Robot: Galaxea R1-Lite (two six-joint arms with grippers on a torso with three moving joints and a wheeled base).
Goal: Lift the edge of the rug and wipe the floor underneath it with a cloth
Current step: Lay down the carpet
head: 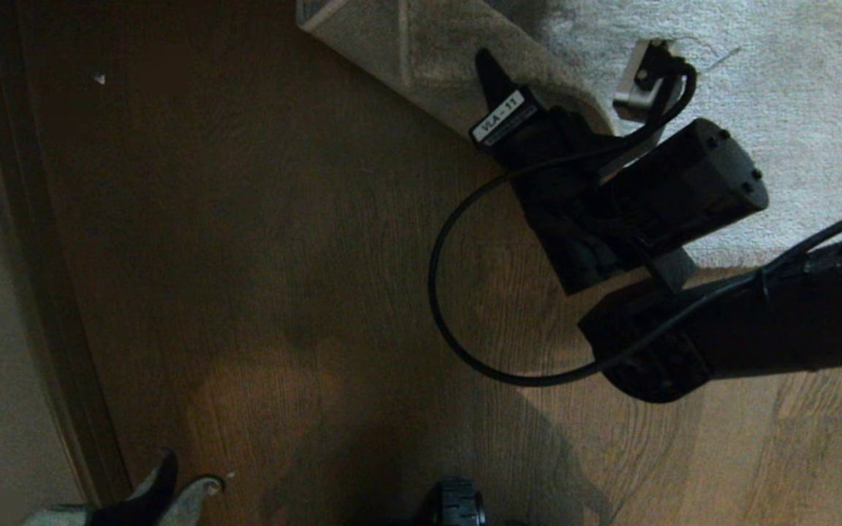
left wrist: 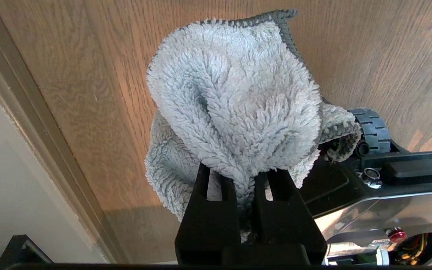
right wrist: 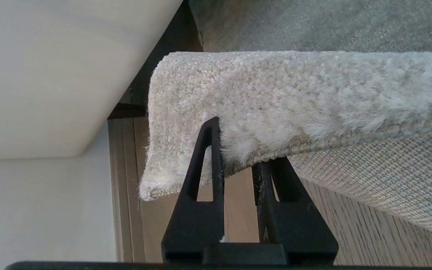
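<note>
Right wrist view: the light grey-beige short-pile rug edge (right wrist: 261, 112) is pinched in the right gripper (right wrist: 238, 150) and held raised, so the brown wood-grain plank floor (right wrist: 238, 210) beneath is exposed. The fluffy pale grey cloth (left wrist: 234, 112) is clamped in the left gripper (left wrist: 244, 180), kept near the skirting, well apart from the rug, presumably ready for wiping.

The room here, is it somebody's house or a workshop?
Probably a home living room: brown wood-plank floor, a big pale pile rug and a skirting board along a plain wall.
</note>
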